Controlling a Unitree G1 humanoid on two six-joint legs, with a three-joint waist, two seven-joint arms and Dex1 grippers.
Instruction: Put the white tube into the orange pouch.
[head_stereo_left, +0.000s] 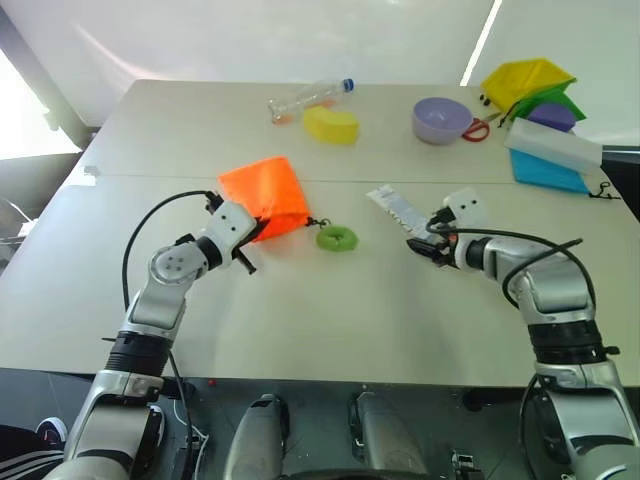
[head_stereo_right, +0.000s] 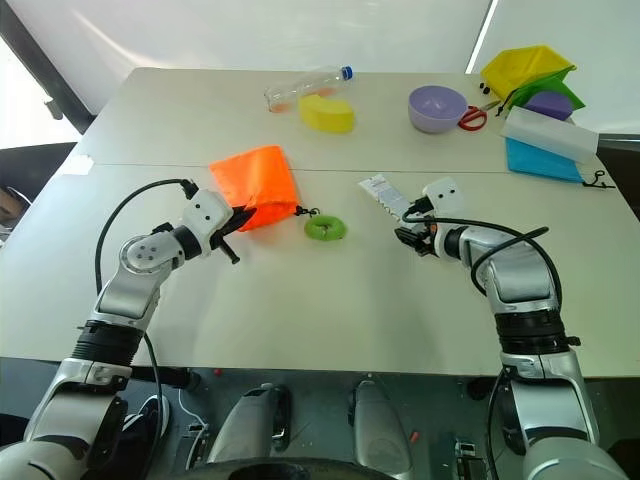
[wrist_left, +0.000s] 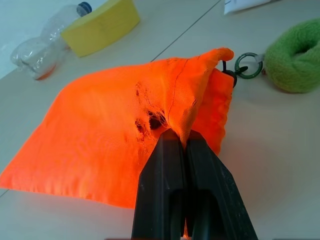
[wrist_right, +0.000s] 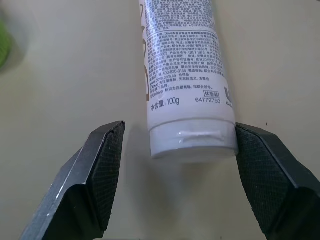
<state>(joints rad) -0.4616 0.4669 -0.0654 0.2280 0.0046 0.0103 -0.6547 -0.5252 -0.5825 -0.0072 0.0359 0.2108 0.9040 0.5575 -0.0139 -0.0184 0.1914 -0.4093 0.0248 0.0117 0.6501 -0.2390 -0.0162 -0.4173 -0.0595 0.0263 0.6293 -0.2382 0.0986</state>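
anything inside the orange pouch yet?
Cannot see inside: the orange pouch lies flat, its mouth pinched by the left gripper. The white tube is still on the table, between the right gripper's open fingers.

My arms are silver-grey metal with rounded joint housings and black ribbed collars at the forearms. A black cable loops out along each arm. White blocky wrist housings sit just behind the left gripper (head_stereo_left: 262, 226) and right gripper (head_stereo_left: 420, 246). Fingers (wrist_right: 102, 172) are matte black, wedge-shaped, with fine cross-hatched inner pads.
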